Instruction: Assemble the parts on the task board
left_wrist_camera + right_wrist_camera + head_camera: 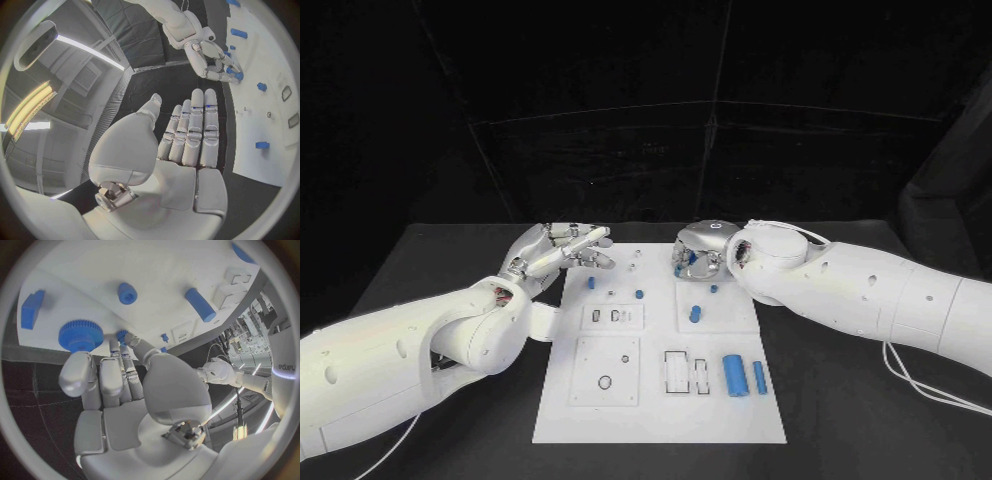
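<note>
Left hand (564,250) sits at about 10 o'clock off the white board (661,420), just past its far-left corner, fingers straight and close together, nothing in them. The board is in the middle of the black table (444,260) with blue pieces scattered on it, including two cylinders (736,375) around 4 o'clock. Right hand (700,252) is at 12 o'clock over the board's far edge, fingertips down by a blue gear (80,335); can't tell if it's actually gripping anything.

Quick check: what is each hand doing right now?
Left hand: open, holding nothing.
Right hand: fingertips at the blue gear; grip cannot be told.
</note>
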`<action>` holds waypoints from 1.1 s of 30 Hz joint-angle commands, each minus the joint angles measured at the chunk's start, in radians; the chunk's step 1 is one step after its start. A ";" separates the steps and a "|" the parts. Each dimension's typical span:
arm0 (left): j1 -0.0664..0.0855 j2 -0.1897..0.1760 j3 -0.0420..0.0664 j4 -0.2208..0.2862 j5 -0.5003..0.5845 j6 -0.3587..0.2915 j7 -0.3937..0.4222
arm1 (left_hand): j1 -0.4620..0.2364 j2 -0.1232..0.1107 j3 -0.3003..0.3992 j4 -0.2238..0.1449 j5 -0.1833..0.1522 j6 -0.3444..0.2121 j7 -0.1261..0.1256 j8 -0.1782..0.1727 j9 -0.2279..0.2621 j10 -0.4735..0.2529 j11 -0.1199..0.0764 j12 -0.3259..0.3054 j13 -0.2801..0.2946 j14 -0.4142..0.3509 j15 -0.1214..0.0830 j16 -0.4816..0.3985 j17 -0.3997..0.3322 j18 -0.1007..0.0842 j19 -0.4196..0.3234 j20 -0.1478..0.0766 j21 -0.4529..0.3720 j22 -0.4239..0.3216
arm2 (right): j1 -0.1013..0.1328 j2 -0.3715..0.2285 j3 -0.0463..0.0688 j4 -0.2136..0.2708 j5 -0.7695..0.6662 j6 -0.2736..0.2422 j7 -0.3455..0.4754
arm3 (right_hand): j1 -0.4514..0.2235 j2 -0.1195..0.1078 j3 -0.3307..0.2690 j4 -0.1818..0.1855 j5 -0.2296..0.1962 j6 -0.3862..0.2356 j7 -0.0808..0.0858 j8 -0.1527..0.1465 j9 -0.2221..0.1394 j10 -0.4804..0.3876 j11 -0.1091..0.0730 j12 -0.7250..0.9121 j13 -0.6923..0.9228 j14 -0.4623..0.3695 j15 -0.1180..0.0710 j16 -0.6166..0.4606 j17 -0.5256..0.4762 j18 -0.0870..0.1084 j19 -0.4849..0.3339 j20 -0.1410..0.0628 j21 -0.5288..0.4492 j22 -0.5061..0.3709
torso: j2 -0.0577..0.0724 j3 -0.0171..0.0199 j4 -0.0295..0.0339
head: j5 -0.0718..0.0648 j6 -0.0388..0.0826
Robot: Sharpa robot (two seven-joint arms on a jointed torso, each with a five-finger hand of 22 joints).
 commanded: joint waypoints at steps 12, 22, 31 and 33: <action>0.003 -0.005 0.001 0.001 -0.006 0.017 -0.002 | 0.014 0.000 0.001 -0.006 0.006 0.000 0.005 -0.007 -0.002 -0.005 0.002 -0.005 -0.002 0.005 0.004 -0.004 0.003 0.013 0.008 0.002 -0.005 -0.002 | 0.001 -0.012 0.000 0.023 0.006 -0.088 -0.010 | 0.016 -0.005 0.027 -0.005 -0.006 0.017 0.003 0.001 0.000 0.020 0.000 0.004 -0.002 0.024 0.000 0.010 0.000 -0.013 -0.003 -0.004 0.017 0.016 | -0.002 -0.0014 -0.0007 | 0.002 0.005; 0.004 -0.009 0.001 0.002 -0.006 0.019 -0.001 | 0.017 0.002 0.002 -0.008 0.006 0.000 0.006 -0.008 -0.002 -0.005 0.002 -0.007 -0.002 0.005 0.004 -0.005 0.006 0.013 0.008 0.002 -0.006 -0.002 | 0.013 -0.006 0.001 0.036 0.013 -0.196 -0.037 | 0.015 -0.015 0.032 -0.005 -0.007 0.016 0.002 -0.002 -0.001 0.019 0.000 0.002 -0.004 0.023 0.001 0.012 0.000 -0.015 -0.002 -0.004 0.023 0.025 | 0.000 -0.0009 0.0017 | 0.006 0.013; 0.004 -0.012 0.001 0.002 -0.006 0.019 0.000 | 0.018 0.003 0.003 -0.010 0.006 0.000 0.006 -0.010 -0.002 -0.005 0.002 -0.009 -0.003 0.004 0.005 -0.006 0.007 0.013 0.008 0.003 -0.007 -0.003 | 0.020 0.064 0.001 -0.038 0.018 -0.252 -0.036 | 0.009 -0.017 0.037 0.002 -0.017 0.018 0.003 -0.004 -0.001 0.020 0.001 0.001 -0.004 0.023 0.001 0.014 0.000 -0.015 -0.003 -0.003 0.025 0.027 | 0.005 -0.0016 0.0052 | 0.011 0.012; 0.005 -0.015 0.001 0.005 -0.006 0.019 0.000 | 0.018 0.003 0.003 -0.010 0.006 0.000 0.006 -0.010 -0.002 -0.005 0.002 -0.009 -0.003 0.004 0.005 -0.006 0.007 0.013 0.008 0.003 -0.007 -0.003 | 0.022 0.080 0.001 -0.052 0.020 -0.255 -0.033 | 0.009 -0.017 0.037 0.002 -0.017 0.018 0.003 -0.004 -0.001 0.020 0.001 0.001 -0.004 0.023 0.001 0.014 0.000 -0.015 -0.003 -0.003 0.025 0.027 | 0.008 -0.0017 0.0036 | 0.013 0.015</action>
